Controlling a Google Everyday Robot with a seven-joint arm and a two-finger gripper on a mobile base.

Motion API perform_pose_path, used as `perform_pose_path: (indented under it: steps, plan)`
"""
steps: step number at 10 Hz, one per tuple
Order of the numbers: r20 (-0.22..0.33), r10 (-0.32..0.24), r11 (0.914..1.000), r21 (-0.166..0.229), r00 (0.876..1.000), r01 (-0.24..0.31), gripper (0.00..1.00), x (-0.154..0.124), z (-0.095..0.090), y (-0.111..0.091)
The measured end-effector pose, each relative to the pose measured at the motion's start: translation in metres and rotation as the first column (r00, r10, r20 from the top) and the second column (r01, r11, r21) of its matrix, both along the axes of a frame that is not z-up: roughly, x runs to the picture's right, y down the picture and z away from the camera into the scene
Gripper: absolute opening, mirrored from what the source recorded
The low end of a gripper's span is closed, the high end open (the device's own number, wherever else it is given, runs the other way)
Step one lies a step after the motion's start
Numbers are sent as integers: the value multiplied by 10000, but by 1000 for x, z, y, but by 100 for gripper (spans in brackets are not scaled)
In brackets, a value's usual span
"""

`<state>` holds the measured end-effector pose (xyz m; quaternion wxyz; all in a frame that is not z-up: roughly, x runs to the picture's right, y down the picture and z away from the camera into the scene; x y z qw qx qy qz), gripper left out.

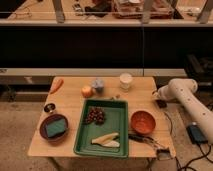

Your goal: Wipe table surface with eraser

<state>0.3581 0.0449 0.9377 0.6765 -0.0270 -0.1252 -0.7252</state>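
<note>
You see a light tan wooden table surface (70,102) from above and in front, with a dark shelf wall behind it. The white robot arm (187,97) reaches in from 3 o'clock. Its gripper (160,100) sits low at the table's right edge, near 3 o'clock. It is shut, but you cannot tell whether it has hold of anything.

A small dark block that seems to be the eraser (161,105) shows right at the gripper's tip, on or just over the table edge. You cannot tell whether the two touch.

At the centre and toward 6 o'clock lies a green tray (117,125). It holds dark grapes (95,116) and pale peeled pieces (106,140).

An orange bowl (143,122) stands just beside the tray, at 4 o'clock. At 8 o'clock a dark red bowl (45,135) holds a teal block (55,127), and a small round dark dish (49,107) is near it at 9 o'clock.

A carrot (56,85) lies at 10 o'clock. An orange fruit (87,91) and a grey cup (98,85) stand touching near 12 o'clock, and a white cup (126,81) at 1 o'clock.
</note>
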Motion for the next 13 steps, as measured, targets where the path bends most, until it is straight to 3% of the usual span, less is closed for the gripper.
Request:
perform_pose_path:
  steps: [3,7,11,13]
  plan:
    - [-307,356,9985,425,9989,-343,0,4,22,-46]
    - [132,43,9983,587,9999,-51,0,-46,38,-68]
    - [982,-555,9981,322,9936,526,0,-114,55,-57]
    - [1502,-981,9951,241,9838,955,0,-136,47,-40]
